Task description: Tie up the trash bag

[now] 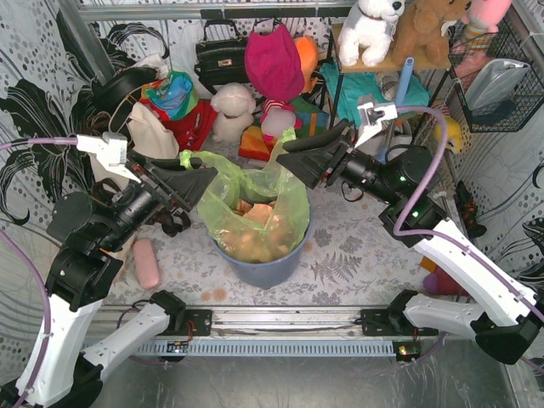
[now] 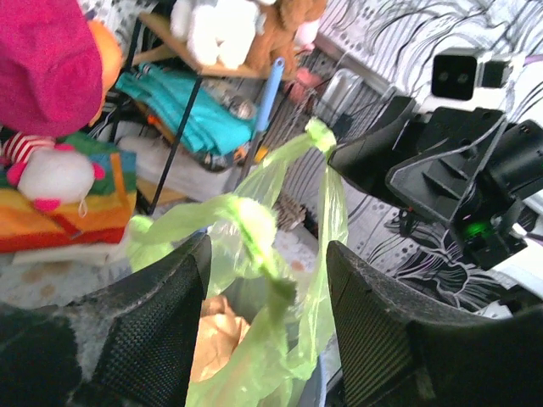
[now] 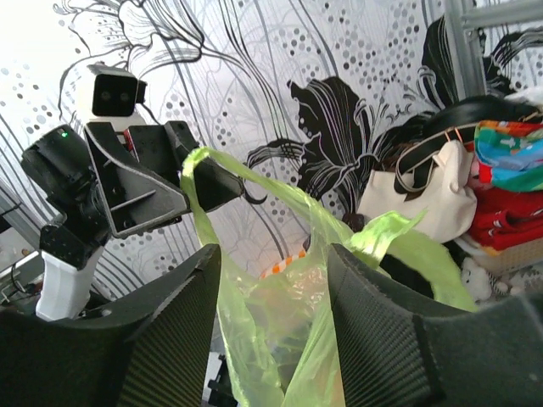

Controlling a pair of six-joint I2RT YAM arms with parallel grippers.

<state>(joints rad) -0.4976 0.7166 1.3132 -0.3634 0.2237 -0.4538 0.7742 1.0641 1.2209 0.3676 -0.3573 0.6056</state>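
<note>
The trash bag (image 1: 255,200) is thin light-green plastic with tan scraps showing through, and it sits in a blue-grey round bin (image 1: 263,268) at the table's middle. My left gripper (image 1: 208,178) is open at the bag's left rim, by its left handle tip (image 1: 185,158). In the left wrist view (image 2: 270,254) a twisted strand of the bag (image 2: 254,229) hangs between the wide-apart fingers. My right gripper (image 1: 289,161) is open at the bag's right rim. In the right wrist view (image 3: 273,254) bag plastic (image 3: 288,339) lies loosely between its fingers.
A pink oblong object (image 1: 147,263) lies on the table left of the bin. A cream tote bag (image 1: 153,132), a black handbag (image 1: 221,59) and plush toys (image 1: 234,110) crowd the back. A wire basket (image 1: 501,76) hangs at the right wall.
</note>
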